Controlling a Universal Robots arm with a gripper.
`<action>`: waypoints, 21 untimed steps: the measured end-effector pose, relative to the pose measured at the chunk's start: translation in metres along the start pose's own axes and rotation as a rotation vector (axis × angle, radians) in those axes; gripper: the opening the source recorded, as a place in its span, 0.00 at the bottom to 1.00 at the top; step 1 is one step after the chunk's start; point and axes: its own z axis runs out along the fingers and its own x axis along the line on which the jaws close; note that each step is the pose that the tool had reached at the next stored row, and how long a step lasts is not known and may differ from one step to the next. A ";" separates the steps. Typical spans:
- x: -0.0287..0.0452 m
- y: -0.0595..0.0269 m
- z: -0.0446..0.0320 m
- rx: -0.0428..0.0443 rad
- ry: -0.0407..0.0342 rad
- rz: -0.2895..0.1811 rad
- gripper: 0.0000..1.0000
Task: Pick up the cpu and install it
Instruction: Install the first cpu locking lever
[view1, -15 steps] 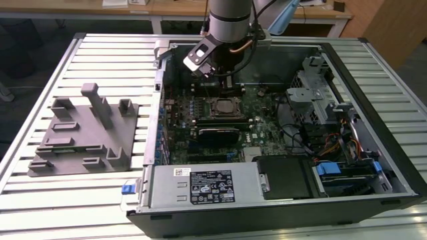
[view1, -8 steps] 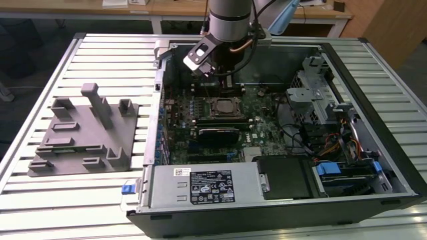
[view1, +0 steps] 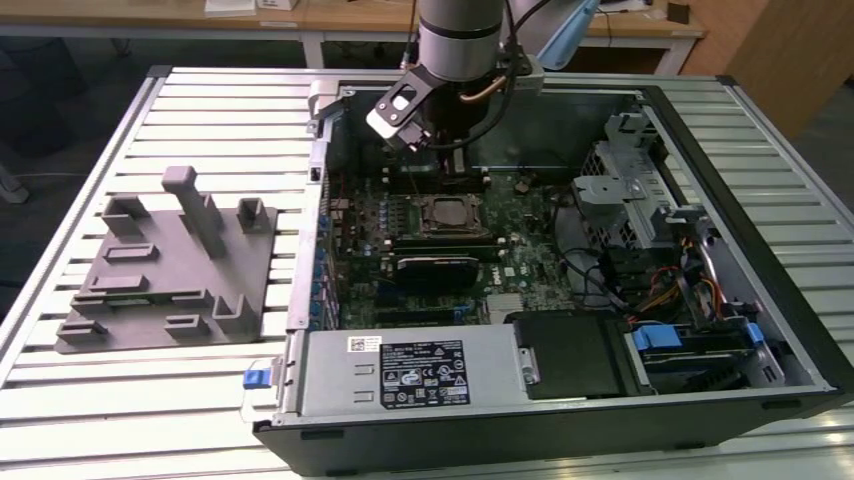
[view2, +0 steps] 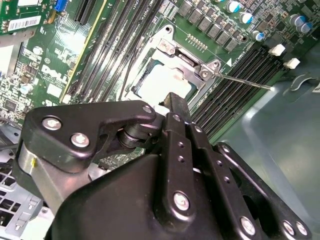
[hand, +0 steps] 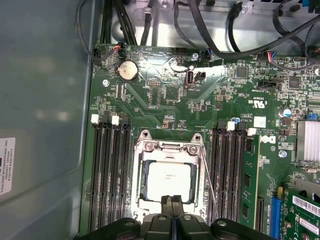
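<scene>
The cpu (hand: 169, 181), a small square chip with a pale shiny top, lies flat inside the metal-framed motherboard socket (hand: 144, 150). In the second wrist view the cpu (view2: 161, 82) shows just beyond the black fingertips. My gripper (hand: 172, 201) hangs over the socket's edge with its two fingers pressed together and nothing between them. In the exterior view the gripper (view1: 449, 168) is inside the open computer case, just above the socket (view1: 441, 212). The socket's thin lever (hand: 208, 180) stands beside the frame.
A grey plastic tray (view1: 167, 270) with upright posts lies on the slatted table at the exterior view's left. Memory slots (hand: 107, 170) flank the socket. The power supply (view1: 400, 372), cables and drive cages (view1: 641, 200) crowd the case.
</scene>
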 end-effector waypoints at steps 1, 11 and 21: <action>0.0000 0.0000 -0.0004 0.0000 0.0000 0.000 0.11; 0.0000 0.0001 -0.0032 0.0000 0.0000 0.000 0.11; 0.0000 0.0002 -0.0068 -0.0001 0.0001 0.000 0.11</action>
